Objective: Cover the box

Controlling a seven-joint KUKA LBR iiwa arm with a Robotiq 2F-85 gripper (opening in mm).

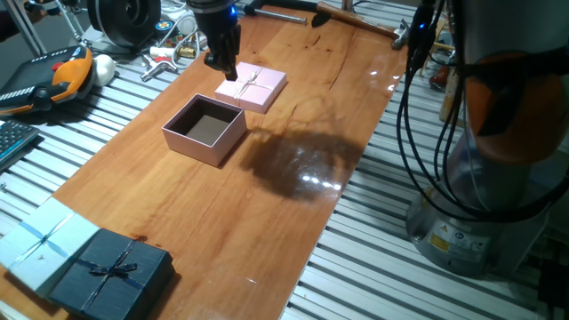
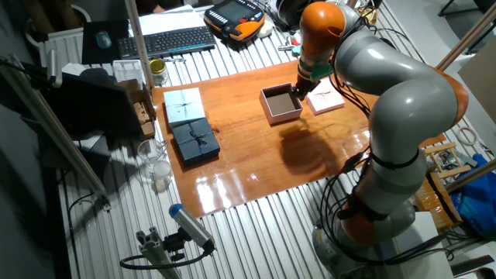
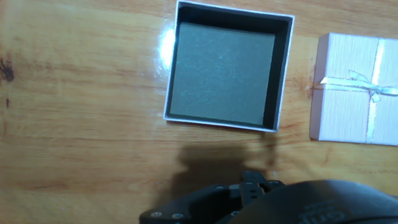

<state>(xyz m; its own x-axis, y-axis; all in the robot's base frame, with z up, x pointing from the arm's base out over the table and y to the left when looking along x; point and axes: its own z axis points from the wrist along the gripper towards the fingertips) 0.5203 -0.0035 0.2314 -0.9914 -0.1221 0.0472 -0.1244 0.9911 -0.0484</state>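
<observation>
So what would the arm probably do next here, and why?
Probably drop onto the pink ribboned lid and grasp it. The box stands open and empty on the table, the lid lies flat beside it, and the gripper hangs well above the lid, holding nothing.

No text, brand or number can be read in any of the three views. A yellow-marked sticker (image 1: 442,238) sits on the grey robot base (image 1: 462,227) in one fixed view, but its print is too small to make out. The keyboard (image 2: 167,40) in the other fixed view shows no legible key markings either.
</observation>
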